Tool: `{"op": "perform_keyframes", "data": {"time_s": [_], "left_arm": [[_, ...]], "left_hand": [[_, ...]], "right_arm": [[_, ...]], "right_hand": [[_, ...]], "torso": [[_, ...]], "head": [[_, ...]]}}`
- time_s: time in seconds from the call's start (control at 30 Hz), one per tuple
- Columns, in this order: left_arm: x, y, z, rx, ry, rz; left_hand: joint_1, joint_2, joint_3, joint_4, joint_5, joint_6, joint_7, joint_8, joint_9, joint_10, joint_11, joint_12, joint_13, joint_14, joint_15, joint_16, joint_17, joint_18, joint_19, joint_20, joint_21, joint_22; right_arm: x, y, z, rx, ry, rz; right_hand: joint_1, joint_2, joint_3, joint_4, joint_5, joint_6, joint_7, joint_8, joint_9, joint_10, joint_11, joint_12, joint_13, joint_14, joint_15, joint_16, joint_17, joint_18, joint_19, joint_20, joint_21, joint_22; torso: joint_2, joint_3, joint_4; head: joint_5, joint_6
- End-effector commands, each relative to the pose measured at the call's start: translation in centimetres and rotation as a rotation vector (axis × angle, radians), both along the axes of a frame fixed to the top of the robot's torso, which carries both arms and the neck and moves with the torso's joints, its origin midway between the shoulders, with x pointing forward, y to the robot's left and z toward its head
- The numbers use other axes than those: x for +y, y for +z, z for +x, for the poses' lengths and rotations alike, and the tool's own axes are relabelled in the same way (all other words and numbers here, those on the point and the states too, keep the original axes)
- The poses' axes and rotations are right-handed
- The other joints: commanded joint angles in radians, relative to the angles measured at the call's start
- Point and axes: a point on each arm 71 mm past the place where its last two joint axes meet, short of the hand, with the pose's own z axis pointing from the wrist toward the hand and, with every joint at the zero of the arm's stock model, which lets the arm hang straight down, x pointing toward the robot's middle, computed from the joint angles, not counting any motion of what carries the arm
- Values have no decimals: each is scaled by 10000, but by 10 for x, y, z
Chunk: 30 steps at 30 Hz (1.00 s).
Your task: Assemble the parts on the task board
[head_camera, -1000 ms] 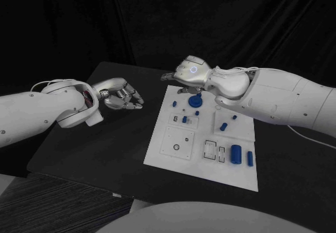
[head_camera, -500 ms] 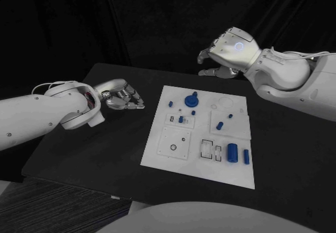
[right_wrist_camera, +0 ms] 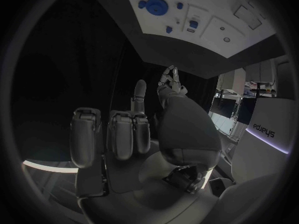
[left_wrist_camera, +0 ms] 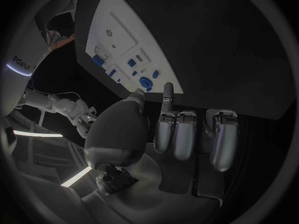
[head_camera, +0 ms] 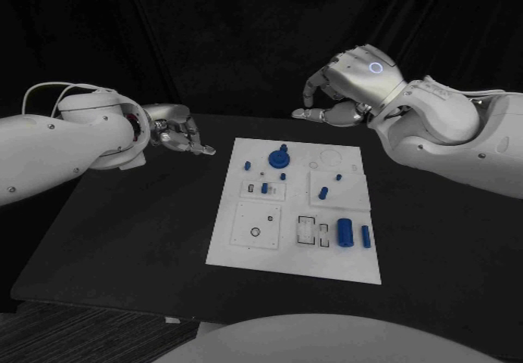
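Left hand: fingers curled in toward the palm, one finger pointing straight out, nothing in them; the hand hangs above the black table just off the far left corner of the task board, apart from it. Right hand: fingers bent inward with one extended, clenched on nothing; it sits raised beyond the board's far edge, well clear of the surface.

Task board lies flat at the table's middle, long side running away from the robot. On it: a round blue part with a stem near the far end; a small blue peg just to its left; a small blue piece in a rectangular recess below that; another small part on the right-hand plate; two upright-lying blue cylinders, one thick and one thin, side by side near the board's right edge, close but whether touching cannot be told.
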Motion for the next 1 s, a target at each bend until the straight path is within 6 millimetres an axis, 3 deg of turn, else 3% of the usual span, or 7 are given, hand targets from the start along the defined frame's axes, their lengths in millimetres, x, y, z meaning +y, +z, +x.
{"op": "perform_keyframes", "data": {"time_s": [0.03,0.17,0.2,0.3,0.47,0.73,1.0], "left_arm": [[-1,-7,5,1302,310,2271],[-15,-5,14,1518,251,2748],[-19,-4,16,1524,241,2807],[-29,-2,26,1405,267,2860],[-46,0,42,795,136,2726],[-72,-7,50,398,-287,2425],[-83,-20,52,494,-294,2449]], "left_hand": [[-149,-47,-99,68,-158,198,-112,299,402,1098,-224,178,2733,1142,-149,139,2679,-16,646,-124,46,2596],[-98,-59,18,53,64,379,-191,332,663,1098,-291,178,2733,1142,-203,139,2679,-13,638,-170,41,2593],[-73,-76,39,44,108,424,-210,333,719,1098,-306,178,2733,1142,-215,139,2679,-16,644,-182,52,2596],[-22,-165,69,37,205,485,-236,299,819,1098,-332,178,2733,1142,-239,139,2679,-28,674,-206,97,2613],[-887,-536,-35,127,-452,421,-188,-90,887,1098,-321,178,2733,1142,-259,139,2679,-68,772,-241,235,2663],[-728,-424,343,75,-209,494,-144,-519,885,1098,-279,178,2733,1142,-218,139,2679,-69,774,-212,241,2664],[-350,-456,484,39,459,767,-184,-727,1016,1098,-298,178,2733,1142,-220,139,2679,-62,758,-201,222,2656]], "right_arm": [[-3,-9,3,1038,-620,824],[-4,-18,0,1641,-752,1135],[-5,-20,-1,1817,-798,1226],[-8,-29,-3,2347,-966,1449],[-14,-45,-9,2972,-1133,1624],[-21,-59,-14,3431,-1312,1667],[-24,-67,-13,3587,-1437,1616]], "right_hand": [[-109,208,307,-54,183,-65,8,150,199,954,33,-121,2523,914,19,65,2131,-301,822,-42,316,2636],[-144,191,297,-46,195,-63,71,183,277,954,65,-121,2523,903,22,41,2075,-289,797,-42,273,2620],[-149,194,298,-46,196,-61,77,187,286,954,70,-121,2523,901,23,38,2068,-293,805,-42,286,2625],[-159,210,304,-47,201,-58,86,196,309,954,80,-121,2523,895,27,23,2033,-287,791,-40,263,2617],[8,268,411,-78,444,-128,122,221,477,954,116,-121,2523,882,55,-7,1965,-265,748,-18,187,2588],[164,291,488,-81,649,-250,162,163,570,954,148,-121,2523,873,77,-29,1913,-252,720,3,140,2571],[183,303,503,-79,683,-283,177,139,581,954,158,-121,2523,869,83,-38,1893,-248,711,9,124,2565]], "torso": [[-110,180,-275],[-122,404,-691],[-121,413,-705],[-71,619,-1168],[-50,791,-1487],[40,923,-1652],[39,859,-1582]], "head": [[46,-2],[281,-2],[260,-2],[734,-2],[1013,-2],[1274,-2],[1330,-2]]}}
